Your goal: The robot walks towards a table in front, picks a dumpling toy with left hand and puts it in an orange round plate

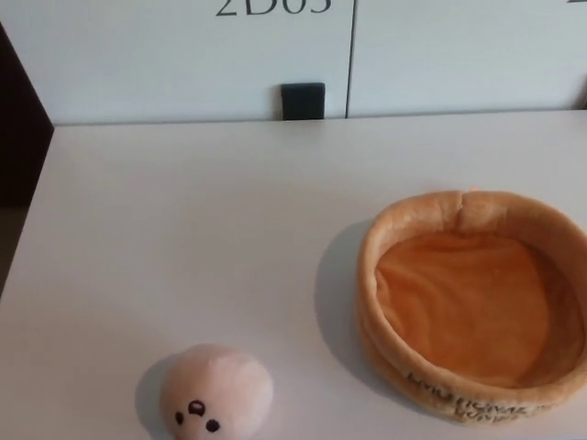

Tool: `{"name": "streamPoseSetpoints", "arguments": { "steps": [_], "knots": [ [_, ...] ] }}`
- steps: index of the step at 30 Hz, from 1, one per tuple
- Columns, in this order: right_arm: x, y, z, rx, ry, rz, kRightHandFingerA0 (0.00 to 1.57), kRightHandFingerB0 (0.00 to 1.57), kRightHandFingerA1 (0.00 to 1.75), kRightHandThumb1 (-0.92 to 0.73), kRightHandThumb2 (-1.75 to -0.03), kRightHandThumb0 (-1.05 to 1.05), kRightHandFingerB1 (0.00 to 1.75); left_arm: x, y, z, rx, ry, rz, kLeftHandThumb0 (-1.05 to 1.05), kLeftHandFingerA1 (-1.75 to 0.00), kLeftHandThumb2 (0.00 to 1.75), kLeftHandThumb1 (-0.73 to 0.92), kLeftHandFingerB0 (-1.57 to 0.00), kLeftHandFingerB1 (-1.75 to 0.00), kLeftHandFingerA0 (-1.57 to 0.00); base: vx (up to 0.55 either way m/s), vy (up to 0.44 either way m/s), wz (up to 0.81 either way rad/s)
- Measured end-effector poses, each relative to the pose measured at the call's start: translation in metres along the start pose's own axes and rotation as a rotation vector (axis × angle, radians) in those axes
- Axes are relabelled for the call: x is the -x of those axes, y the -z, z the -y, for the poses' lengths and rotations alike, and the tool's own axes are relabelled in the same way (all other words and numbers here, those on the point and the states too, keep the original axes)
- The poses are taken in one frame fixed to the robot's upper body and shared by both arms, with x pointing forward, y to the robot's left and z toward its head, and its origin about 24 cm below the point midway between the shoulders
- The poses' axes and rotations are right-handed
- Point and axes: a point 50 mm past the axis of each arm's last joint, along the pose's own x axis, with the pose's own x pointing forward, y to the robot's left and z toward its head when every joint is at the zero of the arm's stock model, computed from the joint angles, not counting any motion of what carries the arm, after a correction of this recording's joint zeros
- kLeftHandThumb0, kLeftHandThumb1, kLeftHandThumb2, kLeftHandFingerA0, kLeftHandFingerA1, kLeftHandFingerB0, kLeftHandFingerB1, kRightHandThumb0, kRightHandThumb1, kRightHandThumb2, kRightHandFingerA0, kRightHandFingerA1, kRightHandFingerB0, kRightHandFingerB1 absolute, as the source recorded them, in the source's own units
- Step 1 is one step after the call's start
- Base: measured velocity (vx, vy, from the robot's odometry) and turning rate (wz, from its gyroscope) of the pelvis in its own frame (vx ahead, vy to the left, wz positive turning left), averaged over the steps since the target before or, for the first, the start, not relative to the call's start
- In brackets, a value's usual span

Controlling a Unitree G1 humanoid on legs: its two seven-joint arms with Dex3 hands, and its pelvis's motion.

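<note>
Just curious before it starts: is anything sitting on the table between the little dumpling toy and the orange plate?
No. In the head view, only bare white table separates the dumpling toy from the orange plate.

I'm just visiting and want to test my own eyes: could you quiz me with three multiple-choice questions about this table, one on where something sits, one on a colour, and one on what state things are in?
1. Where is the dumpling toy?
A. inside the plate
B. on the table near its front edge, left of the plate
C. at the back by the wall

2. What colour is the round plate?
A. orange
B. blue
C. green

3. What is in the plate right now?
A. the toy
B. a robot hand
C. nothing

Answers:
1 B, the toy rests on the white table, apart from the plate.
2 A, its soft rim and inside are orange.
3 C, only its bare orange lining shows, and no robot hand is in view.
</note>
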Motion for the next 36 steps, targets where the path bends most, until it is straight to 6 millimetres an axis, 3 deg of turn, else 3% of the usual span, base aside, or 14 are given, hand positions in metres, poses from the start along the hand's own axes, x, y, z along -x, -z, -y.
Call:
{"name": "streamPoseSetpoints", "arguments": {
  "steps": [5, 8, 10, 11, 14, 16, 19, 20, 26, 28, 30, 36],
  "knots": [
    [0.0, 0.002, 0.001, 0.001, 0.0, -0.006, 0.71, 0.53, 0.54, -0.5, -0.54, 0.13, 0.42, 0.002, 0.0, 0.001, -0.002, 0.044, 0.008, -0.24, -0.49, 0.51, 0.36, -0.52, -0.38, -0.73, 0.0, 0.0, 0.0],
    [0.0, 0.002, 0.001, 0.0, -0.001, -0.008, 0.77, 0.53, 0.58, -0.51, -0.54, 0.12, 0.42, 0.002, 0.001, 0.001, -0.003, 0.061, 0.005, -0.2, -0.46, 0.51, 0.36, -0.5, -0.37, -0.62, 0.0, 0.0, 0.0],
    [0.001, 0.002, 0.0, 0.0, -0.001, -0.008, 0.76, 0.52, 0.6, -0.52, -0.55, 0.12, 0.42, 0.003, 0.003, 0.002, -0.004, 0.081, -0.004, -0.15, -0.46, 0.5, 0.35, -0.52, -0.38, -0.64, 0.0, 0.0, 0.0],
    [0.001, 0.002, 0.0, -0.001, -0.002, -0.009, 0.78, 0.52, 0.6, -0.51, -0.55, 0.12, 0.42, 0.003, 0.005, 0.002, -0.004, 0.09, -0.01, -0.22, -0.47, 0.51, 0.36, -0.53, -0.37, -0.7, 0.0, 0.0, 0.0],
    [0.001, 0.003, 0.0, -0.002, -0.005, -0.013, 0.75, 0.52, 0.58, -0.51, -0.55, 0.13, 0.42, 0.007, 0.01, 0.005, 0.004, 0.114, -0.037, -0.25, -0.46, 0.51, 0.36, -0.54, -0.37, -0.68, 0.0, 0.0, 0.0],
    [0.001, 0.003, 0.0, -0.003, -0.006, -0.015, 0.71, 0.52, 0.55, -0.5, -0.54, 0.12, 0.42, 0.016, 0.009, 0.006, 0.001, 0.133, -0.044, -0.26, -0.47, 0.51, 0.36, -0.55, -0.38, -0.74, 0.0, 0.0, 0.0],
    [0.001, 0.003, 0.0, -0.004, -0.007, -0.013, 0.72, 0.53, 0.56, -0.52, -0.54, 0.12, 0.42, 0.027, 0.003, 0.004, -0.009, 0.145, -0.028, -0.31, -0.47, 0.51, 0.35, -0.56, -0.38, -0.71, 0.0, 0.0, 0.0],
    [0.001, 0.003, 0.0, -0.004, -0.008, -0.012, 0.75, 0.52, 0.59, -0.52, -0.54, 0.12, 0.42, 0.034, -0.003, 0.002, -0.014, 0.149, -0.012, -0.32, -0.44, 0.51, 0.36, -0.54, -0.38, -0.64, 0.0, 0.0, 0.0],
    [0.001, 0.002, 0.0, -0.004, -0.009, -0.009, 0.78, 0.53, 0.6, -0.52, -0.55, 0.11, 0.43, 0.064, -0.025, -0.015, -0.014, 0.185, 0.042, -0.31, -0.43, 0.5, 0.31, -0.6, -0.4, -0.68, 0.0, 0.0, 0.0],
    [0.001, 0.002, 0.0, -0.004, -0.009, -0.009, 0.76, 0.53, 0.6, -0.52, -0.54, 0.12, 0.43, 0.069, -0.028, -0.02, -0.011, 0.181, 0.048, -0.23, -0.42, 0.49, 0.3, -0.61, -0.4, -0.65, 0.0, 0.0, 0.0],
    [0.001, 0.002, 0.0, -0.004, -0.009, -0.009, 0.76, 0.52, 0.57, -0.53, -0.55, 0.09, 0.41, 0.072, -0.03, -0.023, -0.01, 0.175, 0.05, -0.39, -0.44, 0.56, 0.29, -0.55, -0.41, -0.58, 0.0, 0.0, 0.0],
    [0.001, 0.003, 0.0, -0.002, -0.011, -0.009, 0.8, 0.51, 0.63, -0.52, -0.56, 0.14, 0.42, 0.076, -0.041, -0.048, -0.026, 0.107, 0.092, -0.41, -0.42, 0.56, 0.27, -0.52, -0.4, -0.54, 0.0, 0.0, 0.0]
  ]
}}
